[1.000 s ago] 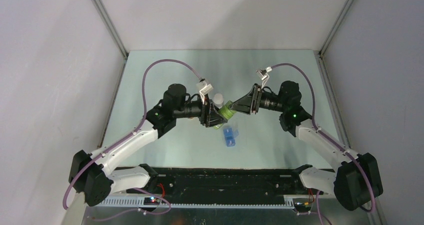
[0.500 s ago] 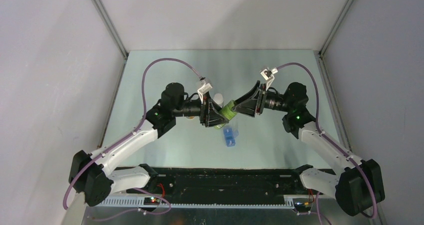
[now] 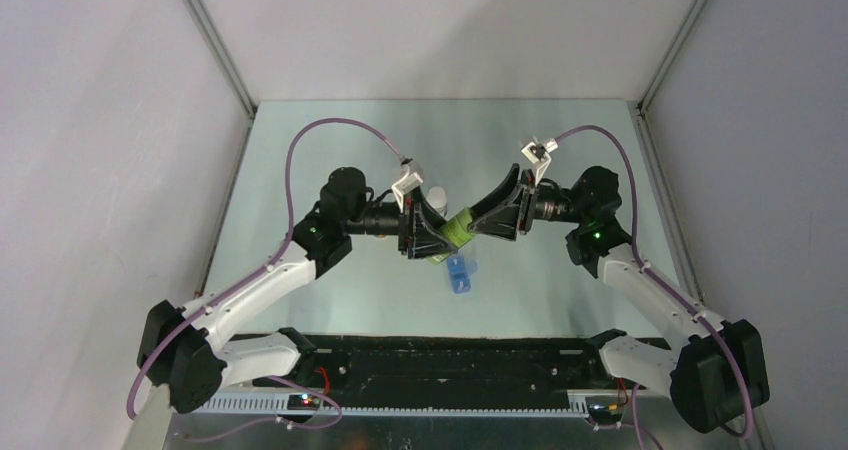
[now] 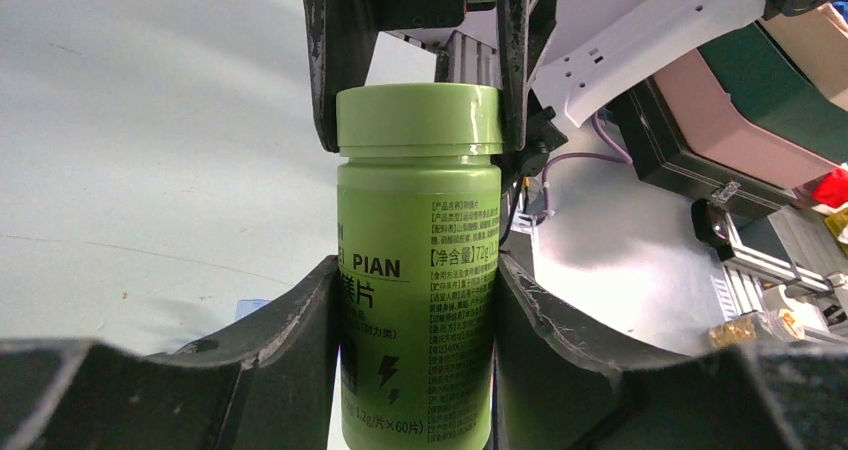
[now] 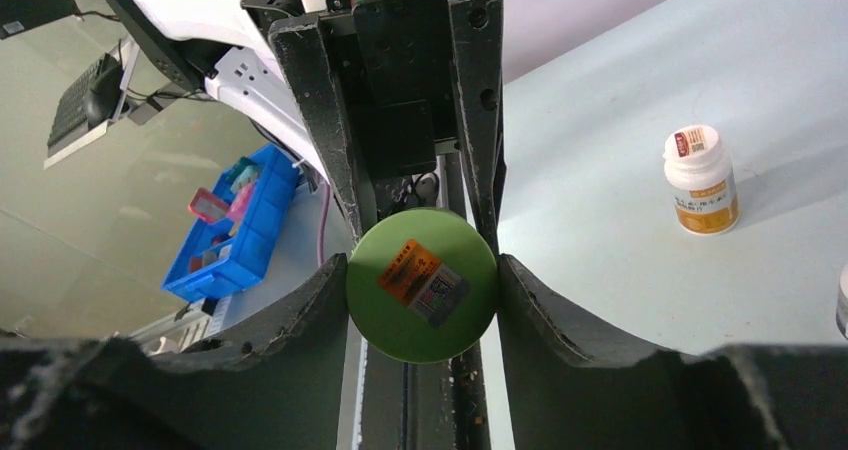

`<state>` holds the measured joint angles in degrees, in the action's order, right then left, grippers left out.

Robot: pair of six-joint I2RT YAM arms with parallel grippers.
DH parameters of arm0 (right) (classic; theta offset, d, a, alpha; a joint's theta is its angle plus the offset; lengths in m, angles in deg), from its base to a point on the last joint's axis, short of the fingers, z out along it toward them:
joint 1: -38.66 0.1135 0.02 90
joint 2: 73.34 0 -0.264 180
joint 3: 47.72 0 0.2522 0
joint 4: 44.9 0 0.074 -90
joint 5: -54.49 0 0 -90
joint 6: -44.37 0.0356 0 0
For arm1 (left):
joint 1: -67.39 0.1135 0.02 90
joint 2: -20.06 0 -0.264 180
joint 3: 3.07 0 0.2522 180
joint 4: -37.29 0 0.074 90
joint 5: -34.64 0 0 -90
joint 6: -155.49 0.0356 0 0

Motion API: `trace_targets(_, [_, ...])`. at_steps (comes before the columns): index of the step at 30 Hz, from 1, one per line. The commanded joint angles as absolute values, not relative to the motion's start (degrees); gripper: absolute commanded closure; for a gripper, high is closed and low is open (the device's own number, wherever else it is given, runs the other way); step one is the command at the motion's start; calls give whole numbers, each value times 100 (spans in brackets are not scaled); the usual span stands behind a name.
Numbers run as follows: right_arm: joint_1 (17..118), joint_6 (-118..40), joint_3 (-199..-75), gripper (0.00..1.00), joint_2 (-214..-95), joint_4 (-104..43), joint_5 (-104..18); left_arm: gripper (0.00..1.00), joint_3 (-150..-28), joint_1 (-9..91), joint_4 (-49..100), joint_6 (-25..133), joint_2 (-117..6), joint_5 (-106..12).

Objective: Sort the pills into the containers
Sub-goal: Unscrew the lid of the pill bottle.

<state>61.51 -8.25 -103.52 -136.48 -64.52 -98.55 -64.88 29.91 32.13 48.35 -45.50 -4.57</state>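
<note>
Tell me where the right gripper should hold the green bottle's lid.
Grip the lid by its round side wall, coming end-on at its flat top: the left gripper clamps the green bottle's body, so the lid points at the right gripper.

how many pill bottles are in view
3: green bottle held between left gripper and right gripper; white-capped bottle standing on the table beyond them; another bottle partly in view at the right wrist view's right edge; others may be hidden.

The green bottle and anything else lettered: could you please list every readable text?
"PIAN": green bottle, large print.
"72g": same label, after Chinese characters.
"1.2g/片×60片": label's foot.
Its fine print, the cap sticker and the white-capped bottle label: too small to read.
</note>
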Motion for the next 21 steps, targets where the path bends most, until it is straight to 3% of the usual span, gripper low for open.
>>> trace_targets(1, [6125,-1076,-10489,73,-13336,-6491,-10084,100,-6434,3031,3193,5153,-4398,-173])
trace_targets(5, [6163,-1490,-10555,72,-13085,-5924,-9359,100,-6464,3037,2978,5298,-4386,-304])
trace_targets(7, [6236,-1716,-10630,66,-12982,-5545,-9125,100,-6446,3031,2969,5309,-4386,-406])
trace_targets(9, [6375,-2016,-10782,49,-12938,-5043,-8661,100,-6438,3032,2973,5310,-4388,-491])
trace_targets(10, [6439,-2112,-10825,28,-12928,-4830,-8483,100,-6438,3031,2979,5310,-4390,-513])
trace_targets(12, [6706,-2377,-10930,4,-12899,-4237,-7861,100,-6444,3032,3019,5299,-4393,-641])
trace_targets(16, [7530,-2273,-11003,1,-12805,-3299,-6143,100,-6429,3032,3084,5247,-4397,-850])
trace_targets(21, [7848,-774,-11009,1,-12886,-3151,-4573,100,-6392,3032,3114,5272,-4394,-941])
